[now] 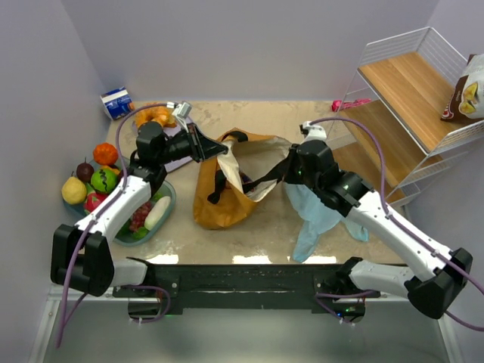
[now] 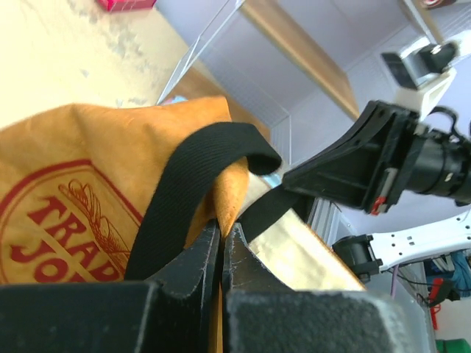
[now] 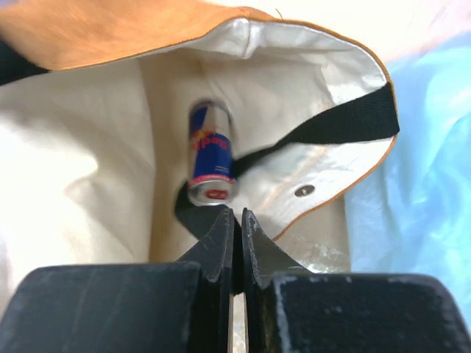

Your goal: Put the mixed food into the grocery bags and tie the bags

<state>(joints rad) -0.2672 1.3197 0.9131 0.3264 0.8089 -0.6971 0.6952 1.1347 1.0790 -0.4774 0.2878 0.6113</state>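
Observation:
The mustard-tan tote [image 1: 215, 198] lies in the middle of the table with its mouth held apart. My left gripper [image 1: 218, 150] [image 2: 222, 229] is shut on the tote's orange rim [image 2: 229, 190], beside one black handle [image 2: 193, 187]. On the other side, my right gripper [image 1: 274, 175] [image 3: 237, 215] is shut on the other black handle [image 3: 346, 123]. A silver and blue drink can [image 3: 212, 153] lies inside on the pale lining. The light-blue plastic bag [image 1: 318, 215] [image 3: 434, 191] lies crumpled under the right arm. An orange [image 1: 105, 153], plum [image 1: 85, 171], small watermelon [image 1: 104, 180] and pear [image 1: 73, 190] sit at the left wall.
A clear teal tub [image 1: 168, 203] with food in it stands under the left arm. A blue carton [image 1: 117, 102] and a pastry [image 1: 155, 116] are at the back left. A white wire shelf rack [image 1: 408, 98] at the right holds a snack bag [image 1: 470, 91].

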